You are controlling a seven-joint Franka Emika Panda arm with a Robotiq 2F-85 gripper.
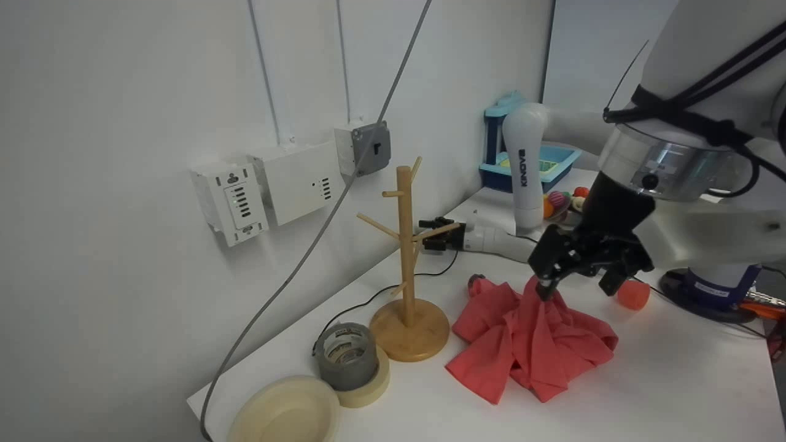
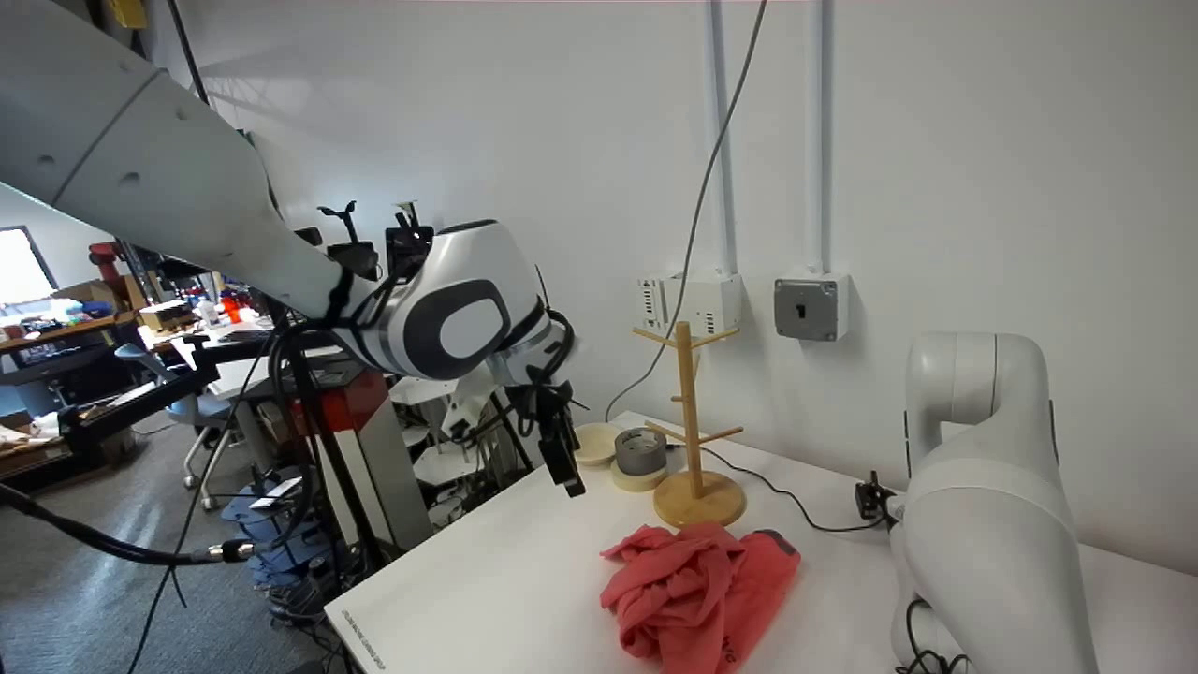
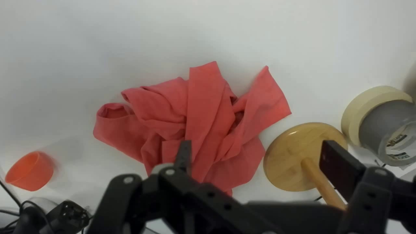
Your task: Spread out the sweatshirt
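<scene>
The coral-red sweatshirt lies crumpled and bunched in folds on the white table. It also shows in an exterior view, where its lower part is cut off by the frame, and in the wrist view. In the wrist view it is spread below the gripper, with a sleeve-like opening at its left and a pointed flap at its upper right. My gripper is open and empty, its two fingers wide apart. In both exterior views the gripper is raised above the table, apart from the sweatshirt.
A wooden mug tree stands close beside the sweatshirt. Tape rolls and a cream bowl stand beyond it. An orange-red cup lies on the sweatshirt's other side. A white Kinova arm rests on the table, with a black cable.
</scene>
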